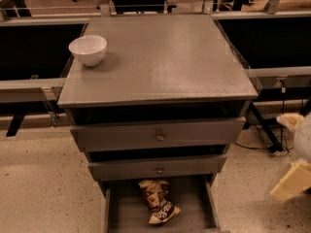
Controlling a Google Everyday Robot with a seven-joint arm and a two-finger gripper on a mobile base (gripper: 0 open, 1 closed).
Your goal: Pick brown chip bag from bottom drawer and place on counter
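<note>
The brown chip bag (158, 200) lies in the open bottom drawer (197, 212), near its middle, with pale ends and white lettering showing. The counter (165, 62) is the grey top of the drawer cabinet. My gripper (290, 182) shows as a cream-coloured piece under a white arm part at the right edge of the camera view. It is beside the cabinet, just above the height of the counter top, well to the right of the bag and apart from it.
A white bowl (88, 49) stands by the middle of the counter's left edge. Two wider drawers with brass knobs (160, 137) sit slightly open above the bottom drawer. Grey rails run behind the cabinet on both sides. Cables lie on the speckled floor at the right (257, 142).
</note>
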